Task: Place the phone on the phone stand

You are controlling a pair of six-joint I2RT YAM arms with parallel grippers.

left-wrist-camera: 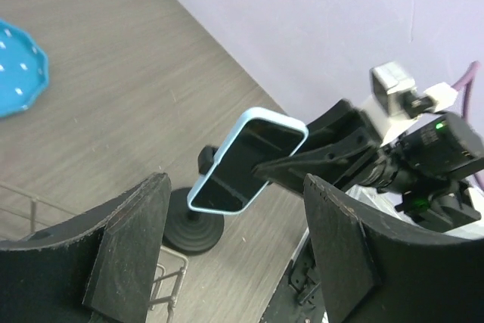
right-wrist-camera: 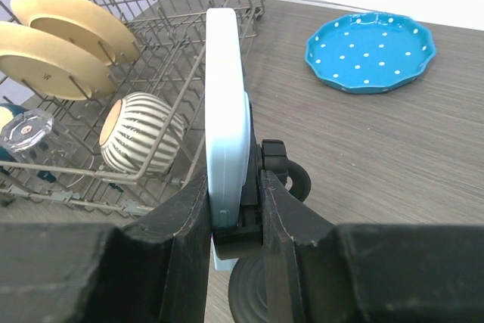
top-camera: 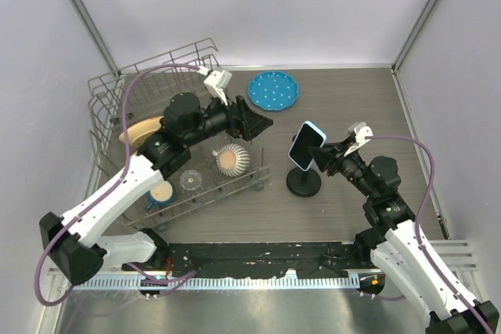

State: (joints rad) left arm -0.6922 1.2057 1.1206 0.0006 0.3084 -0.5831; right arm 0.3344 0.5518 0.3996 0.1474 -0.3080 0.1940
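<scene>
The phone (top-camera: 307, 145) has a black screen and a light blue edge. It stands tilted in the clamp cradle of the black phone stand (top-camera: 304, 184), right of the dish rack. My right gripper (top-camera: 322, 158) is shut on the phone's lower part. In the right wrist view its fingers (right-wrist-camera: 181, 225) pinch the phone (right-wrist-camera: 227, 111) and the cradle behind it, above the round base (right-wrist-camera: 253, 300). My left gripper (top-camera: 262, 124) is open and empty, in the air left of the phone. The left wrist view shows the phone (left-wrist-camera: 249, 158) and the stand base (left-wrist-camera: 193, 228) beyond its open jaws.
A wire dish rack (top-camera: 109, 99) at the left holds cream plates (right-wrist-camera: 68, 35), a striped bowl (top-camera: 232, 160), a glass and a mug. A blue dotted plate (top-camera: 274, 89) lies at the back. Walls enclose the table on three sides.
</scene>
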